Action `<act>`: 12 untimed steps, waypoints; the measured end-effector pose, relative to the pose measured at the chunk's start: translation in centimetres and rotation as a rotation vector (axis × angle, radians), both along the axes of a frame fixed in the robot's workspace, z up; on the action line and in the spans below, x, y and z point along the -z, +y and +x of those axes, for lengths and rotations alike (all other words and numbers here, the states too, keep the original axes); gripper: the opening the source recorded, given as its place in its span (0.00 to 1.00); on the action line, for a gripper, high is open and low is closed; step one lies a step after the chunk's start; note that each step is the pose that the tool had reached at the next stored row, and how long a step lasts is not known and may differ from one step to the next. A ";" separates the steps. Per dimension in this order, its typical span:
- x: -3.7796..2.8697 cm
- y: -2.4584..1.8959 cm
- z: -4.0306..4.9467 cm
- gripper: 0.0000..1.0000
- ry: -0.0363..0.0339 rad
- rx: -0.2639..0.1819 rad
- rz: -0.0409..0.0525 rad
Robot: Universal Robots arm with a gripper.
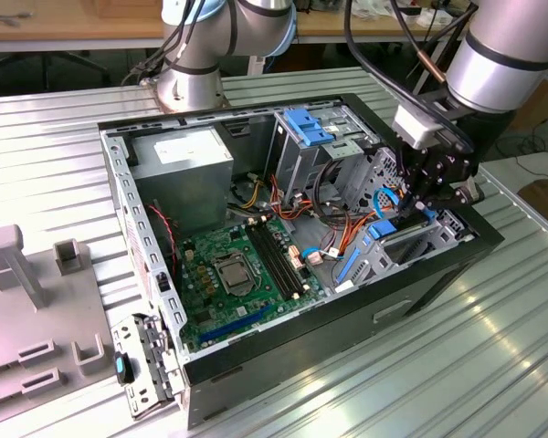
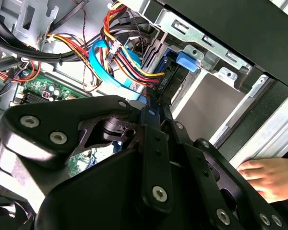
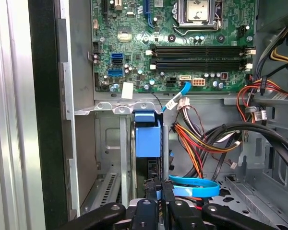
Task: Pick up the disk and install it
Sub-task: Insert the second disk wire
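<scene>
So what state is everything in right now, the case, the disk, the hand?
Case: lying on its side, panel off, insides exposed.
Disk: standing on edge in the drive bay, between the hand's fingertips.
Hand: closed on the disk's end, down inside the case.
Person's hand: resting on the table beside the case.

A black computer case (image 1: 420,297) with grey metal inner walls holds a green motherboard (image 1: 233,278) bearing black memory slots (image 3: 201,55). The disk (image 3: 148,139) sits in a bright blue carrier. Wire bundles (image 2: 129,60) run red, yellow, orange and black beside a light blue flat cable (image 3: 194,188). The gripper (image 3: 158,206) is black with silver screws, on a silver-grey arm (image 1: 507,55). The ribbed tabletop (image 1: 420,383) is pale silver.
</scene>
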State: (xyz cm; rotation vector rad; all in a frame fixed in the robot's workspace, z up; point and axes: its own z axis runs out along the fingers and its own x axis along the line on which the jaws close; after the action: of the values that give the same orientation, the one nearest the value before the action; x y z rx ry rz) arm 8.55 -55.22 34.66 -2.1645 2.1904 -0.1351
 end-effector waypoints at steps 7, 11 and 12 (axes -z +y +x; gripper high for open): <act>0.21 0.00 0.00 0.16 0.0000 -0.002 0.0014; 0.41 0.00 0.00 0.16 0.0000 -0.003 0.0041; 0.46 0.00 0.00 0.16 0.0000 -0.003 0.0049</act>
State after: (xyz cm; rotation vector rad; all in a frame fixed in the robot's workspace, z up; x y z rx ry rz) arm 8.55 -55.22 34.20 -2.1651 2.1850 -0.1294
